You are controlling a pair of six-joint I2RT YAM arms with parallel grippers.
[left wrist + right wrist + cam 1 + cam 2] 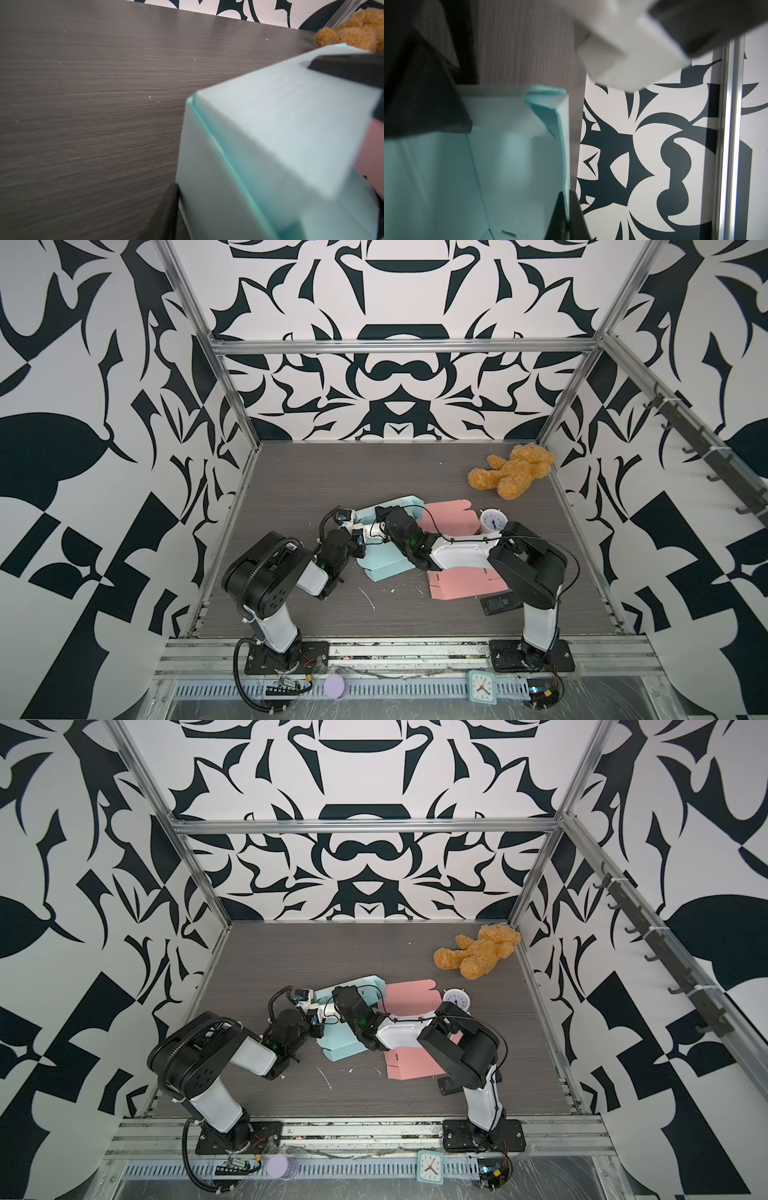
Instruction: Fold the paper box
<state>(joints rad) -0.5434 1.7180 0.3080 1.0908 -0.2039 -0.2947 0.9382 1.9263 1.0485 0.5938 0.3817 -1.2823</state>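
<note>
The table (332, 472) is dark wood-grain, matt and finely streaked. The box (386, 563) is smooth, matt pale-blue card, teal at its cut edges. The pink sheets (457, 587) look like the same matt card. The bear (515, 475) is shaggy plush. The frame (399, 347) is shiny brushed metal.

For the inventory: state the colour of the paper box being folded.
Light teal; the paper box shows best in the right wrist view.

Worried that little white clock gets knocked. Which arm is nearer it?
Right. The right arm passes just beside the clock; the left arm is across the teal box from it.
</note>
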